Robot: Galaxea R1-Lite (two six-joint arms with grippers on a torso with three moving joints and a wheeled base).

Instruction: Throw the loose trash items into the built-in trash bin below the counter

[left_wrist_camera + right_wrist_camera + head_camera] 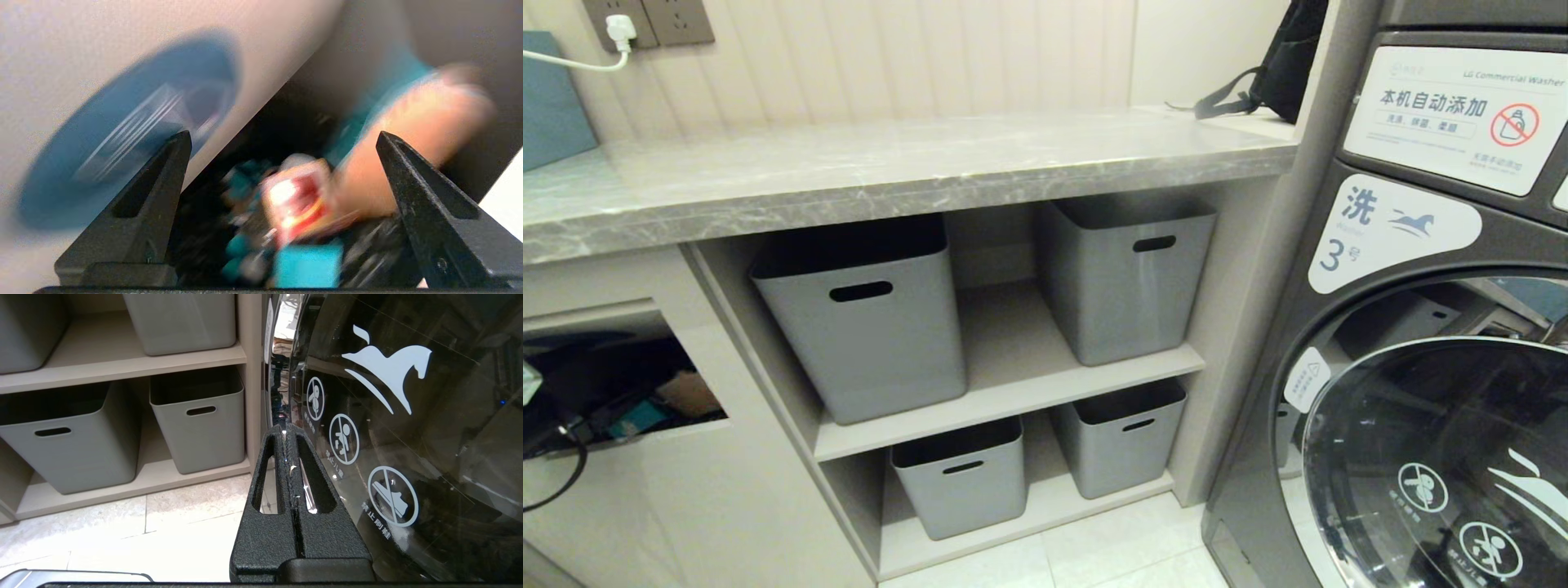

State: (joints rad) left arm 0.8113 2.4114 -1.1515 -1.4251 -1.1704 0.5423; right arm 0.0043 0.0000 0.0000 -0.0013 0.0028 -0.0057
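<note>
Under my long grey marble-patterned surface [890, 175] sit shelves holding four grey plastic storage boxes [870, 314], two above, two below. The dark front-loading washer [1421, 343] stands right of them. Left, the beige cabinet's bin opening [621, 388] holds what looks like teal wrappers [637, 418].

The counter [890, 171] is being viewed downward from the head; the bin opening [286, 134] closely from the left wrist; grey boxes [200, 416] are being shared by head and right wrist.

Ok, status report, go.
Left gripper open at the trash bin opening, nothing held. Red package piece inside. Right gripper shut, parked by the washer. No obstruction.
</note>
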